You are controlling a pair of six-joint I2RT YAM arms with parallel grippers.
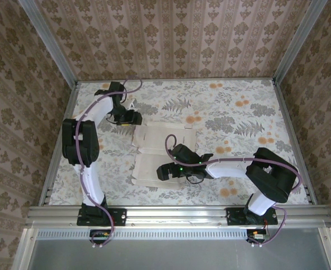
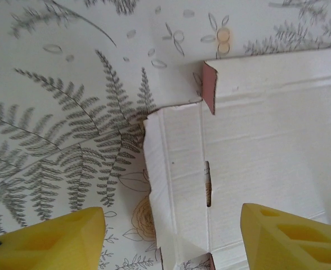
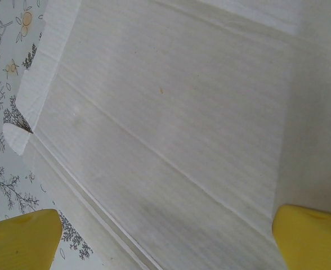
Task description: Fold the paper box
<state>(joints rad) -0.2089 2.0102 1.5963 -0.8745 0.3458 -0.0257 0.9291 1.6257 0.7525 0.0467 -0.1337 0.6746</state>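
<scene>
The paper box (image 1: 154,138) lies flat in the middle of the table as an off-white die-cut sheet with creases. My left gripper (image 1: 134,118) hovers at its far left corner. In the left wrist view the left gripper (image 2: 171,247) is open, its yellow fingertips (image 2: 47,242) straddling a narrow side flap (image 2: 174,169). A small pink tab (image 2: 209,87) stands up beside that flap. My right gripper (image 1: 161,170) is over the sheet's near half. The right wrist view shows the right gripper (image 3: 165,247) open above the bare creased panel (image 3: 171,124), holding nothing.
A floral cloth covers the table (image 1: 238,112). Patterned walls (image 1: 177,39) close it in at the back and on both sides. A metal rail (image 1: 177,214) runs along the near edge, where both arm bases are bolted.
</scene>
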